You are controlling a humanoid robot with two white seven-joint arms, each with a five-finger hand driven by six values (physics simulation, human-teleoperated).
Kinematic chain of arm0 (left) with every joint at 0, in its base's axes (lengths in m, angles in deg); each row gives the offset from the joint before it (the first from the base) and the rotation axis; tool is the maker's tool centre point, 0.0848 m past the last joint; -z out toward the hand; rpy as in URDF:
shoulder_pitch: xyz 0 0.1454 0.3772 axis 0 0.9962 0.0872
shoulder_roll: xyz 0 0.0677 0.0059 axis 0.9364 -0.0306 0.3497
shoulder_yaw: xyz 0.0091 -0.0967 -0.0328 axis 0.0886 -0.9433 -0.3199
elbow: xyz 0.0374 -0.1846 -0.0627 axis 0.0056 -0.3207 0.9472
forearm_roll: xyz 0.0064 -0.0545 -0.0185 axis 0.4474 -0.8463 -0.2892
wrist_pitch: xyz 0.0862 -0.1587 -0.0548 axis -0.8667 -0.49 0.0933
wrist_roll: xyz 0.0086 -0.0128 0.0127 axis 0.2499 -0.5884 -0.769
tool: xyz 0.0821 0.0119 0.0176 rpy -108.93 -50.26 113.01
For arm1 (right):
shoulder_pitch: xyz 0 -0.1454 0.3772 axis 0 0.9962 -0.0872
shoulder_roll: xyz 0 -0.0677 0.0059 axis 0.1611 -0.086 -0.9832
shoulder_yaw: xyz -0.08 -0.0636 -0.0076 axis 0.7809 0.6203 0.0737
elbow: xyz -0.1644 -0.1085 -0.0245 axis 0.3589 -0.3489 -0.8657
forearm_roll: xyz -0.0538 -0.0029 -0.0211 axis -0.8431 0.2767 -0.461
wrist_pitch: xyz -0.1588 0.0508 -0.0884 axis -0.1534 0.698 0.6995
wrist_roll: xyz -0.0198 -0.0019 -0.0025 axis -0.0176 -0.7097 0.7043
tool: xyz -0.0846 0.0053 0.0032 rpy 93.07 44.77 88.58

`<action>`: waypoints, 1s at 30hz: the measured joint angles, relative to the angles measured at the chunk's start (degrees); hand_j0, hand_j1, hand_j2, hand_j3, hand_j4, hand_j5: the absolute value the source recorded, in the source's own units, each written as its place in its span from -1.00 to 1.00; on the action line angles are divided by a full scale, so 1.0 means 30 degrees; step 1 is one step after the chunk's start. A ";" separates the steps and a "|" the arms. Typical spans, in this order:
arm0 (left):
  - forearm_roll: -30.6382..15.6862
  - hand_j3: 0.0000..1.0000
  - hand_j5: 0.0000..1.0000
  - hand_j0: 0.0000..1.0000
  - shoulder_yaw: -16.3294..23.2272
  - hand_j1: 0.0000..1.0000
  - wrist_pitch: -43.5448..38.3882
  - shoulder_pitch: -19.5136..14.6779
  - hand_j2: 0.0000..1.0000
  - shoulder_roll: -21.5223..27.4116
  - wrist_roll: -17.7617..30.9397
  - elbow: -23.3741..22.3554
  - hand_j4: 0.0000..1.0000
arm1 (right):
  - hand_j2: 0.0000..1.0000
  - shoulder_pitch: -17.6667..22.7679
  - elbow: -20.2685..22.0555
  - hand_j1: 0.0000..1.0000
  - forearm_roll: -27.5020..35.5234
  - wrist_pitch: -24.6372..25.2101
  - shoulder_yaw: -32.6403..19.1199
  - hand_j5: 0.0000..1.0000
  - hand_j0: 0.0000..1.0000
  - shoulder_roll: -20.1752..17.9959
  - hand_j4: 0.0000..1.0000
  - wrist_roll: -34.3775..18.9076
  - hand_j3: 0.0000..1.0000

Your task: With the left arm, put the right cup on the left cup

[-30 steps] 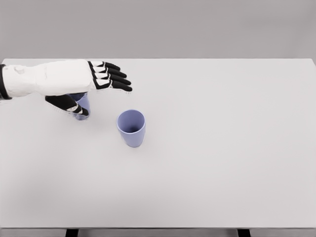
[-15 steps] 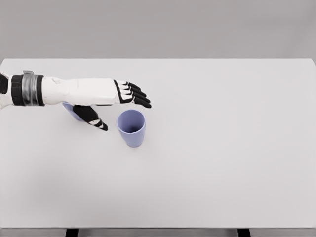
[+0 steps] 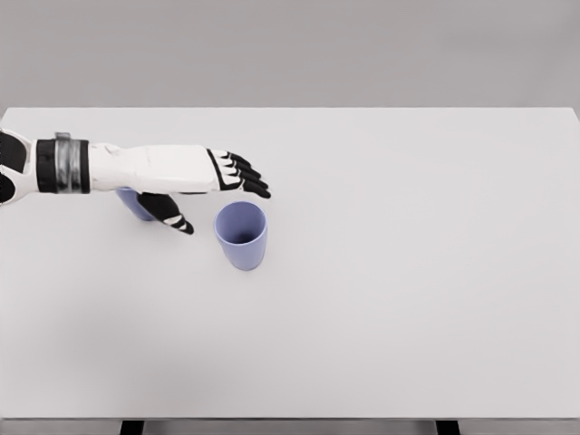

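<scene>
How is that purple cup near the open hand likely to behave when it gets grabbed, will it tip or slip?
The right cup looks like a smooth, thin-walled tumbler, so probably light and stiff. It tapers toward the base, so a sideways nudge from the left hand might tip it. Its plain surface may be slippery on the white table.

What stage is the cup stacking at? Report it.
Nothing is stacked yet. The right cup stands upright on the table, not gripped. The left hand hovers open just beside it, reaching in. The left cup sits mostly hidden under the arm. Gripping, lifting and placing are all left.
</scene>
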 measured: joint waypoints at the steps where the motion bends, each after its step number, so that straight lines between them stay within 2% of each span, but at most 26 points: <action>1: 0.0095 1.00 1.00 1.00 0.0011 1.00 0.0000 0.0058 1.00 -0.0209 -0.0022 -0.0187 1.00 | 1.00 0.0000 0.0000 1.00 0.0000 0.0000 0.0000 1.00 1.00 0.0000 1.00 0.0000 1.00; 8: 0.0325 1.00 1.00 1.00 0.0190 1.00 -0.0001 0.0527 1.00 -0.1266 -0.0072 -0.0810 1.00 | 1.00 0.0000 0.0000 1.00 0.0000 0.0000 0.0000 1.00 1.00 0.0000 1.00 0.0000 1.00; 21: 0.0364 1.00 1.00 1.00 0.0211 1.00 -0.0005 0.0704 1.00 -0.1403 -0.0078 -0.1093 1.00 | 1.00 0.0000 0.0000 1.00 0.0000 0.0000 0.0000 1.00 1.00 0.0000 1.00 0.0000 1.00; 30: 0.1173 1.00 1.00 1.00 0.0185 1.00 -0.0003 0.1054 1.00 -0.1809 -0.0109 -0.1928 1.00 | 1.00 0.0000 0.0000 1.00 0.0000 0.0000 0.0000 1.00 1.00 0.0000 1.00 0.0000 1.00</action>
